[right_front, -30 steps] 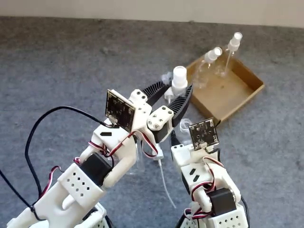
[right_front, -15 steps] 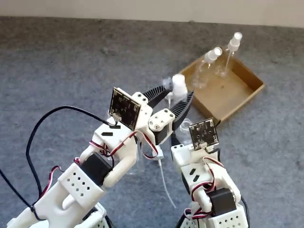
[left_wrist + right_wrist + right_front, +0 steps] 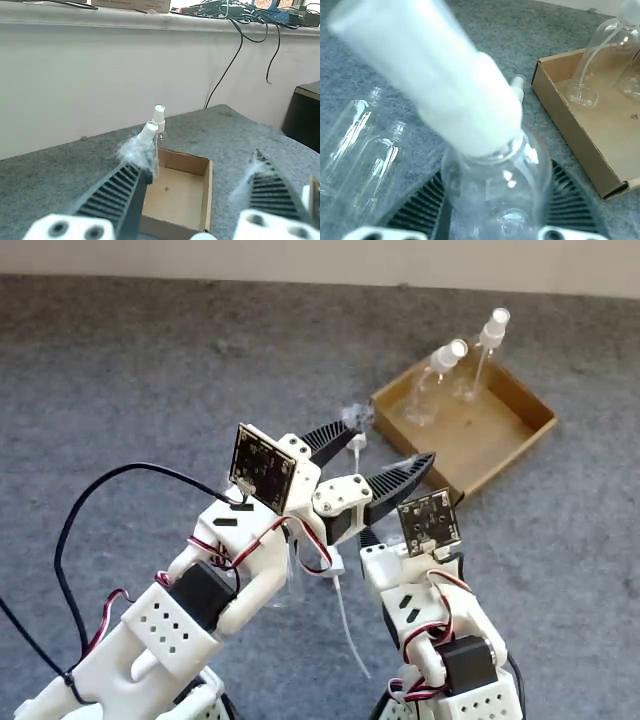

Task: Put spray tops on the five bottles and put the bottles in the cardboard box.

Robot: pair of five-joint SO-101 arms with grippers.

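My left gripper hangs open just in front of the cardboard box, nothing between its black fingers. Below it, my right gripper is shut on a clear bottle. A white spray top sits tilted at that bottle's neck. In the high view the left arm hides this bottle. Two capped bottles stand in the box and show in the left wrist view too.
Two clear bottles without tops lie on the grey carpet beside the held one. A loose spray top with its thin tube lies between the arms. Another small white top lies near the box's corner.
The left gripper held the white spray top a second ago. It came down a little, then opened wide, and the top is no longer between its fingers.
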